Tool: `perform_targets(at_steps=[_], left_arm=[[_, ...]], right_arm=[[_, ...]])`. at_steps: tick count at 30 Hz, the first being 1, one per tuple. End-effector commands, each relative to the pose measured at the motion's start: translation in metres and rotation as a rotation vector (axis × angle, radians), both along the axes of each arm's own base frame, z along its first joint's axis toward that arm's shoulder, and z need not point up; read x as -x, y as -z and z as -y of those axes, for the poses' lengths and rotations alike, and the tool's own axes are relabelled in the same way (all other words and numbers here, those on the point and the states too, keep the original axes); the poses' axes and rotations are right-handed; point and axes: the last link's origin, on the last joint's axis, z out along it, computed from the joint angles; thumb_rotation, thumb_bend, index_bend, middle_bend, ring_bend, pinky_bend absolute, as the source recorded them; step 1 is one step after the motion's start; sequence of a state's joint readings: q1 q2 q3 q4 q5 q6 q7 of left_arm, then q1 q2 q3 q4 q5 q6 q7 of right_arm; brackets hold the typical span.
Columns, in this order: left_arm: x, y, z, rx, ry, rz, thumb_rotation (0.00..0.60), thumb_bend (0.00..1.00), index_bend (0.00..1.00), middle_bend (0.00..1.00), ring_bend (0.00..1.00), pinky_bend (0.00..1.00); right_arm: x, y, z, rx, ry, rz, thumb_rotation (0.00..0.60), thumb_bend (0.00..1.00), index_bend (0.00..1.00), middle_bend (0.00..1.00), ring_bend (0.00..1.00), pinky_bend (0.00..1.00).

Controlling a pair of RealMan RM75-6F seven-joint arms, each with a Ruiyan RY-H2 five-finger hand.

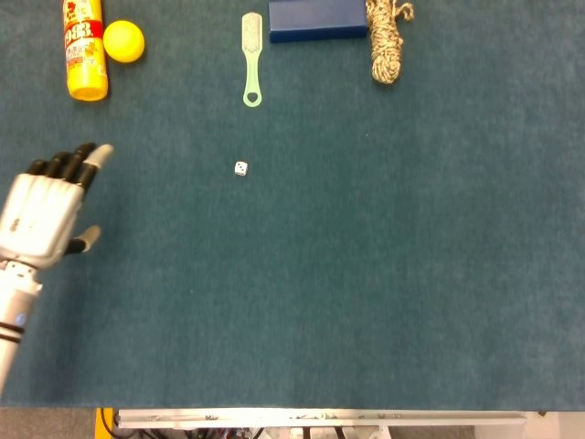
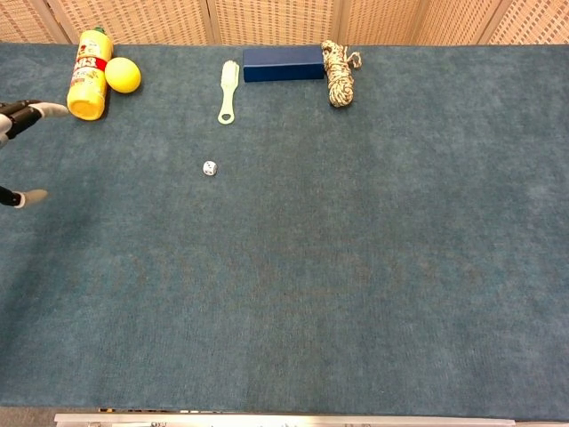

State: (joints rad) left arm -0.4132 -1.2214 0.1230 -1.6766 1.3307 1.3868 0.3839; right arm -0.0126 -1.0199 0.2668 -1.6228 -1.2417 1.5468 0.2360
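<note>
A small white die (image 1: pixel 240 168) (image 2: pixel 210 167) lies alone on the blue cloth, left of the middle. My left hand (image 1: pixel 43 210) hovers far off to its left, near the table's left edge, fingers stretched out and apart, holding nothing. In the chest view only its fingertips (image 2: pixel 36 108) show at the left border. My right hand is in neither view.
Along the far edge stand a yellow bottle (image 1: pixel 84 48) lying flat, a yellow ball (image 1: pixel 123 41), a pale green brush (image 1: pixel 251 53), a dark blue box (image 1: pixel 316 20) and a coil of rope (image 1: pixel 387 37). The blue table cloth (image 1: pixel 384 256) covers the whole surface.
</note>
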Motion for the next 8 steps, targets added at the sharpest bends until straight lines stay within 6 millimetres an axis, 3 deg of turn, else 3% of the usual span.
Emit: perform_targets(at_steps=[1,8], left_arm=[[0.008,-0.005,0.002,-0.03,-0.001,0.019,0.6,0.17,0.14,0.19,0.24,0.33],[0.018,-0.021,-0.009,-0.18,0.003,-0.012,0.6,0.17,0.16,0.21,0.25,0.33]], right_arm=[[0.002,-0.001,-0.002,0.002,0.012,-0.002,0.6,0.0,0.31,0.29,0.19,0.29],[0.004,-0.001,-0.006,0.006,0.026,-0.005,0.6,0.0,0.31,0.29,0.19,0.29]])
